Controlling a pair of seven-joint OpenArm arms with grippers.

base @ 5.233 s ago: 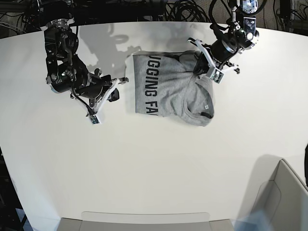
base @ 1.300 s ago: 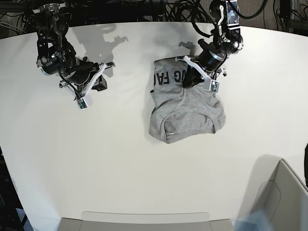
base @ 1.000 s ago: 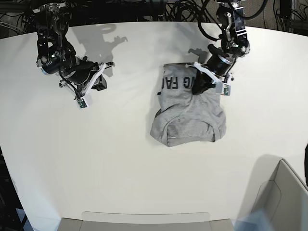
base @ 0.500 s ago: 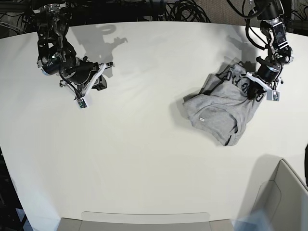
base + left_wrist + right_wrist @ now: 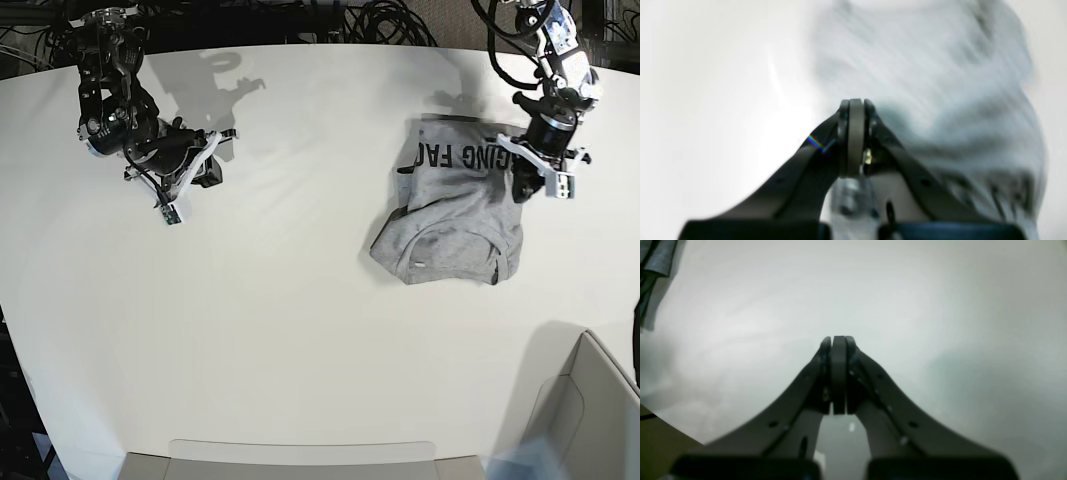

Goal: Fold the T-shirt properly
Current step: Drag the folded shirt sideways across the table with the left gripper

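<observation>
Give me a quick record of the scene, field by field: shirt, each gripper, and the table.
shirt: grey, bunched on the table's right side, lettering partly showing
left gripper: shut, at the shirt's right edge; a grip on the cloth cannot be confirmed
right gripper: shut, empty, above bare table, far from the shirt
table: white

Bare table (image 5: 300, 330) mid-span; T-shirt (image 5: 455, 215) right, box (image 5: 575, 410) seemingly corner

My base view is bright and sharp; the arms throw soft shadows up the table (image 5: 300, 330). My left wrist view is smeared: the T-shirt (image 5: 940, 100) beyond the left gripper (image 5: 856, 140) blurs, with white glare beside it. The right wrist view is soft and grey.
</observation>
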